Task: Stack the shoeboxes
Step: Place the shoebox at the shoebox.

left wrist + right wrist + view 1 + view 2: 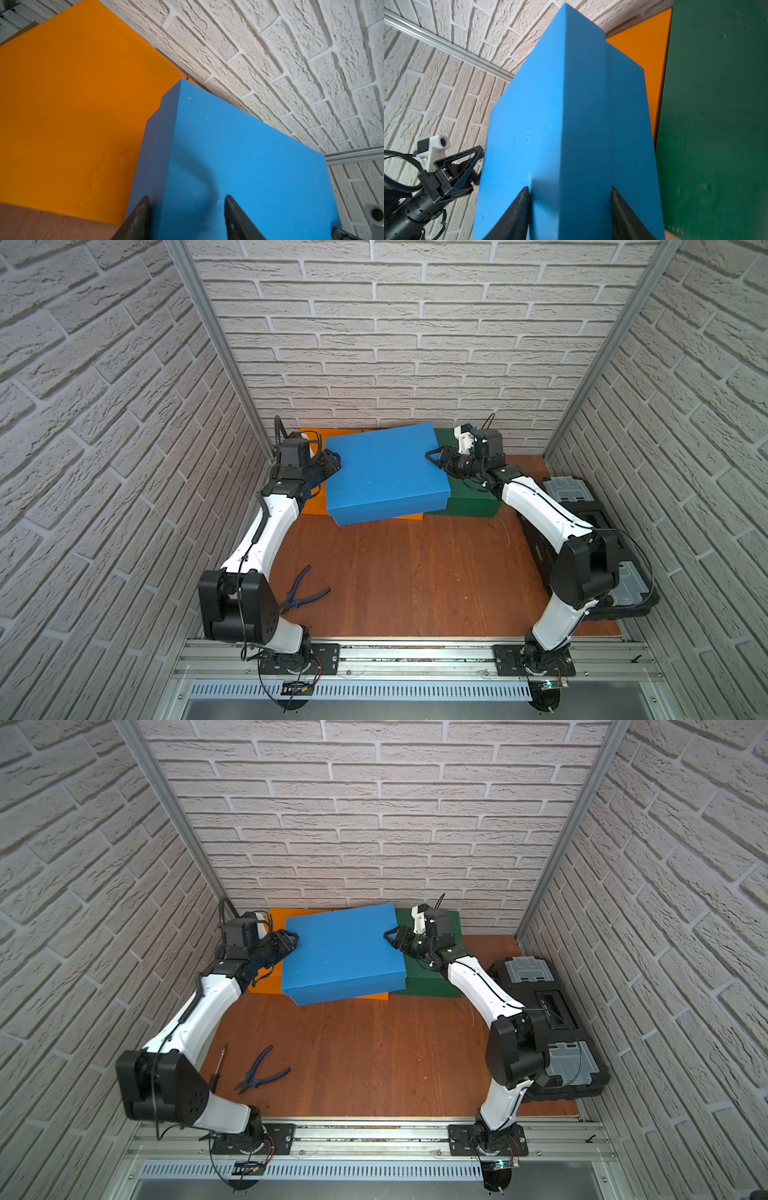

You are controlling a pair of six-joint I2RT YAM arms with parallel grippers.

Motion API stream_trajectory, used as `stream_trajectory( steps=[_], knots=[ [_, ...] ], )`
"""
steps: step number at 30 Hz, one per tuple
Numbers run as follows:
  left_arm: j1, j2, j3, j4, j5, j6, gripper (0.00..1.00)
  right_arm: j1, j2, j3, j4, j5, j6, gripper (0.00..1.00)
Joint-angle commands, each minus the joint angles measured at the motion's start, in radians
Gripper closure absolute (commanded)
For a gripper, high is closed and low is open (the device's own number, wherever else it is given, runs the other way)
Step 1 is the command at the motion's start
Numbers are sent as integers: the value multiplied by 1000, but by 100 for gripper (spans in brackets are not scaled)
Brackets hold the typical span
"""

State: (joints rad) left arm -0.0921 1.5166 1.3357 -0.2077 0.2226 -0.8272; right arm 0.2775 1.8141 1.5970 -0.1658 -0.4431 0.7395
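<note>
Both jaws gripping blue shoebox (386, 472), screwdriver (219, 1067) in a top view

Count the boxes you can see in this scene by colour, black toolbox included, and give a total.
blue shoebox: 1
dark green shoebox: 1
orange shoebox: at least 1 in plain view; the blue one covers part of the orange, so any more there cannot be told
black toolbox: 1
Total: at least 4 boxes in view
</note>
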Motion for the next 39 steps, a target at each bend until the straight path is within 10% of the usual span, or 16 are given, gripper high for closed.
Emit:
stream_trajectory(
  steps=[1,8,18,24,39],
  knots=[
    [-44,73,106,184,315,-29,43,56,95,109,14,-172,-45,60],
    [-17,265,273,205,367,-58,33,32,313,368,-67,-191,-49,57],
    [16,359,321,214,376,-90,12,11,466,575,-169,-161,-58,26],
    [41,317,279,207,364,-79,6,-4,418,562,-237,-93,-125,0],
    [157,214,267,49,329,26,3,-54,92,279,-210,32,-203,0]
  ],
)
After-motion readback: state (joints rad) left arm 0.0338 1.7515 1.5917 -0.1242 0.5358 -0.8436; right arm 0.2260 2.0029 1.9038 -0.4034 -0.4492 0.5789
